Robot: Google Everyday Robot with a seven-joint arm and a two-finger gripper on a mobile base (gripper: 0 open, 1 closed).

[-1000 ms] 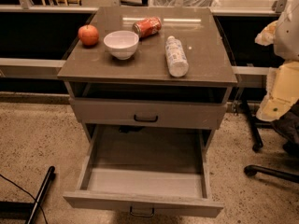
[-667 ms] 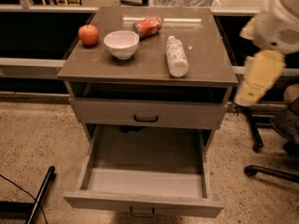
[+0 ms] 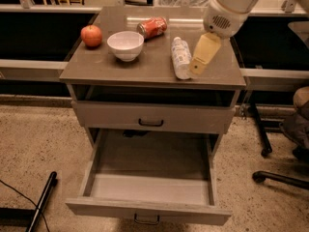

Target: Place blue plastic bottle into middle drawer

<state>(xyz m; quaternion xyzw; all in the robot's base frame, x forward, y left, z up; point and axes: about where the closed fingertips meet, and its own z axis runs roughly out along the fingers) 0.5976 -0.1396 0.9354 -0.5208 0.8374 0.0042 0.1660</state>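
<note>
The blue plastic bottle (image 3: 181, 57), whitish with a pale label, lies on its side on the right part of the grey cabinet top (image 3: 96, 66). My gripper (image 3: 196, 69) reaches in from the upper right and hangs low over the top, just right of the bottle's near end and close beside it. It holds nothing that I can see. The middle drawer (image 3: 145, 208) is pulled wide open below, and its grey floor is bare. The drawer above it (image 3: 193, 120) is shut.
A red apple (image 3: 91, 35), a white bowl (image 3: 125, 45) and a red soda can (image 3: 152, 27) lying on its side share the cabinet top. An office chair base (image 3: 282, 178) stands at the right. A black pole (image 3: 41, 204) lies on the floor at the bottom left.
My arm has swung left from beside the cabinet's right edge to over the top, beside the bottle. The bottle and drawer have not moved.
</note>
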